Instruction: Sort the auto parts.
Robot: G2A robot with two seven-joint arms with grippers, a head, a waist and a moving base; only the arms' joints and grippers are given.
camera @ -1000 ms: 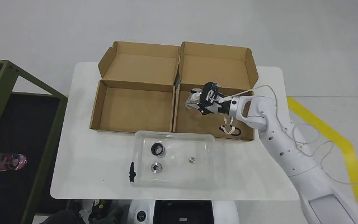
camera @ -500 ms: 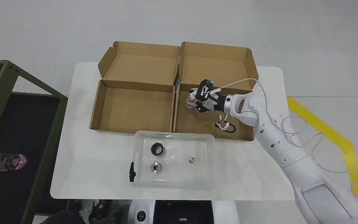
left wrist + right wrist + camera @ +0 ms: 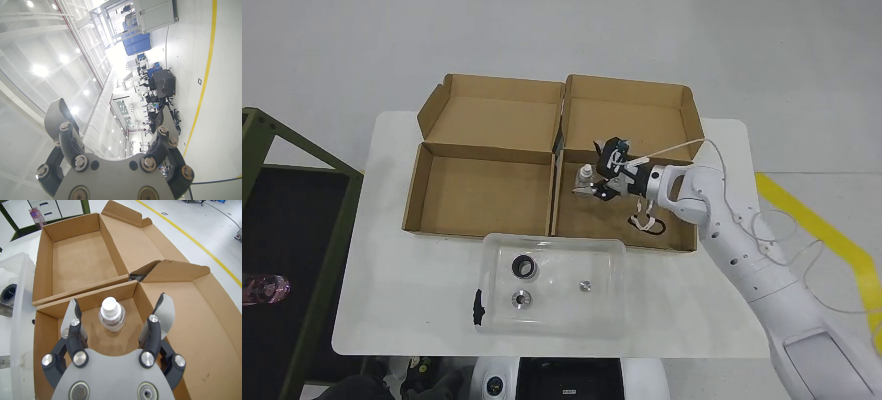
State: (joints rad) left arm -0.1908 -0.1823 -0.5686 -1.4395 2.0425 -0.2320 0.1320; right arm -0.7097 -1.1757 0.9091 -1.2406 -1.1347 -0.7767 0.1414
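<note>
Your right pincer [image 3: 119, 303] hangs inside the right-hand cardboard box [image 3: 577, 215], spread wide. A small clear bottle [image 3: 111, 317] with a white cap stands upright between its fingers [image 3: 72, 313], and neither finger touches it. The bottle rests on the box floor, close to the wall next to the other box and towards the side where the lid folds back. From above, you see the same pincer [image 3: 594, 182] low over the bottle [image 3: 585, 173], with the arm coming in from the right edge of the tabletop [image 3: 382, 250].

The left-hand cardboard box [image 3: 482, 195] sits just beside the first one, the two side walls touching and both lids open away from you.

In front of the boxes, a clear plastic bin [image 3: 552, 237] stands on the tabletop. It holds three metal parts:
- a dark-centred ring-shaped bearing [image 3: 525, 266]
- a second round part [image 3: 521, 298], just nearer to you than the bearing
- a much smaller piece [image 3: 585, 286], off to the right of those two

The right wrist view catches the bin wall [image 3: 19, 313] and the bearing [image 3: 8, 294] sitting with its opening facing up.

Your left pincer [image 3: 109, 108] is also spread, with nothing between its fingers. It points up and away from the tabletop, towards the ceiling and the far end of the hall.
</note>
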